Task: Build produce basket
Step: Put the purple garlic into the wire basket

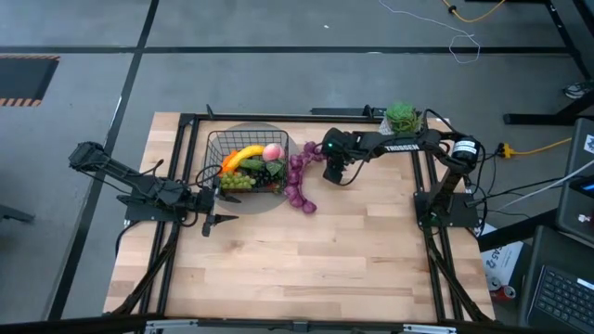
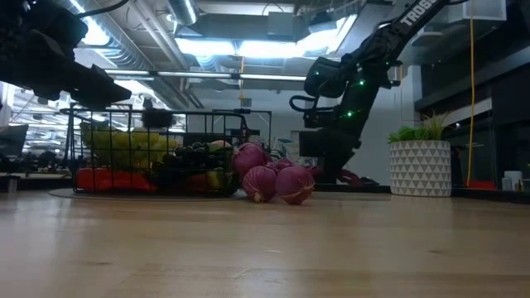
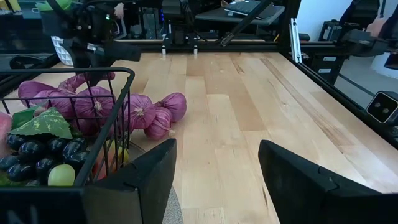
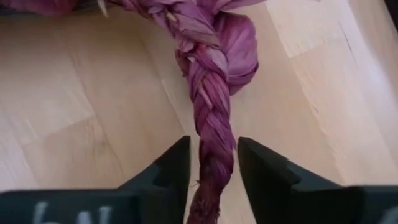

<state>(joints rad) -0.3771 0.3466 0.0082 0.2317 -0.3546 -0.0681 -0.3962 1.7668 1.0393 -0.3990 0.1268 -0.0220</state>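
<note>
- Pale wooden planks form the table [image 1: 306, 250], framed by black rails, with grey floor around it and a ceiling-lit room showing behind in the low view.
- The basket [image 1: 215, 147], black wire mesh, stands on the table's far left part, on a round grey mat [image 1: 269, 204].
- Inside it lies the produce: a yellow banana [image 1: 243, 156], a pink peach [image 1: 272, 152], green grapes [image 1: 237, 181] and dark grapes [image 1: 275, 170].
- The purple string of bulbs [image 1: 297, 184] lies on the table outside the basket, touching its right side, its braided tail reaching toward the right arm.
- The right gripper [image 4: 213, 163] is at that braided tail; its fingers [image 4: 171, 171] straddle the braid and sit close on either side of it, nearly pinching it.
- The left gripper [image 3: 214, 177] hovers just beside the basket's near corner, fingers spread wide with nothing between them.
- A white pot with a green plant [image 1: 401, 116] stands at the far edge of the table, near the right arm.
</note>
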